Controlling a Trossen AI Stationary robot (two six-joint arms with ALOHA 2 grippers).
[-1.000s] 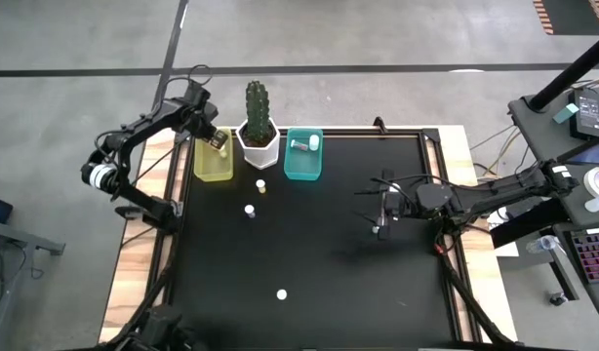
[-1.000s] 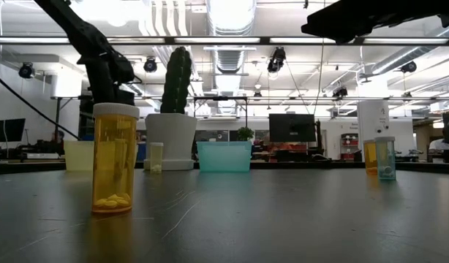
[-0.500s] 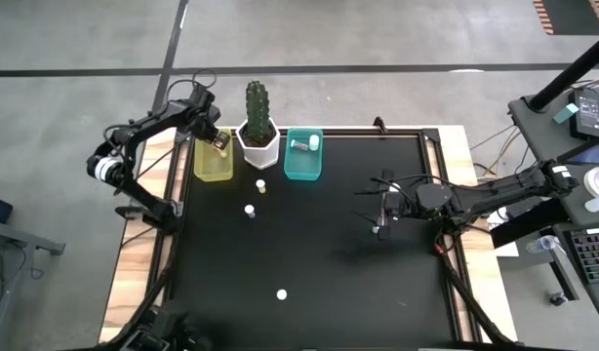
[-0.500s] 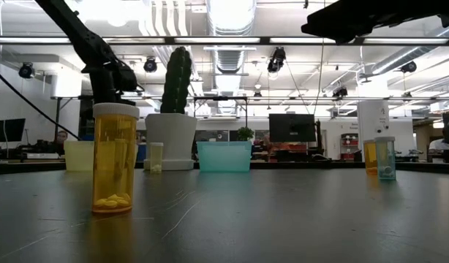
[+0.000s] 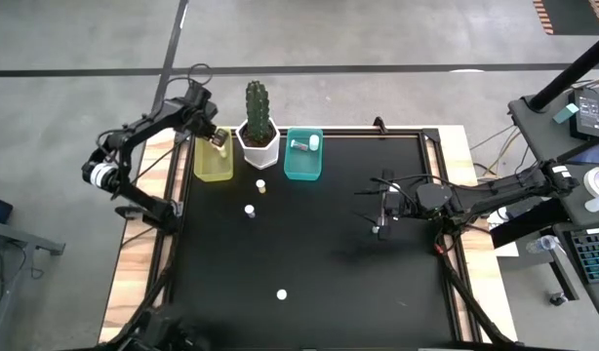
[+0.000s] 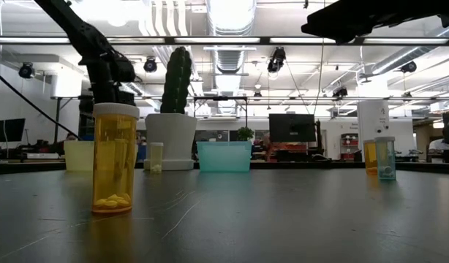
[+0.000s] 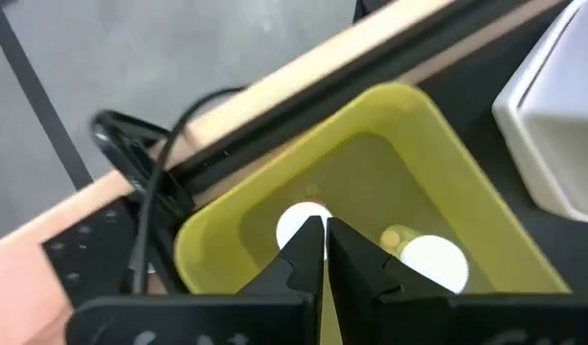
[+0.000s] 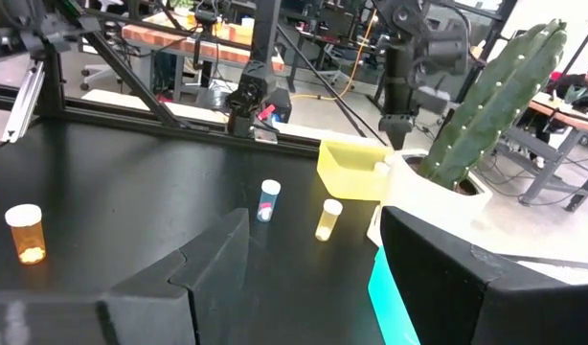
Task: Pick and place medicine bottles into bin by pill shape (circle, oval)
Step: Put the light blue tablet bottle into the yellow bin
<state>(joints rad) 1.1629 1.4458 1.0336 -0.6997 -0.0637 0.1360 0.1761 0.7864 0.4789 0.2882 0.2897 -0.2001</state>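
Observation:
My left gripper (image 5: 219,140) hangs shut and empty over the yellow bin (image 5: 213,162). In the left wrist view its fingertips (image 7: 325,236) are above two white-capped bottles (image 7: 431,262) lying in the yellow bin (image 7: 466,182). Two bottles are in the teal bin (image 5: 302,156). Three bottles stand on the black mat: two near the bins (image 5: 261,184) (image 5: 249,210) and an orange one (image 6: 113,157) near the front. My right gripper (image 5: 381,210) is open and empty at mid-right, with two more bottles (image 6: 379,156) standing close by.
The white hexagonal cactus pot (image 5: 259,138) stands between the two bins, close to my left gripper. The right wrist view shows the open mat (image 8: 131,182), the two small bottles (image 8: 268,201) (image 8: 327,218) and the orange bottle (image 8: 26,233). Wooden table edges frame the mat.
My left arm has swayed slightly toward the table's right and back while its gripper stayed over the yellow bin. My right arm has kept still.

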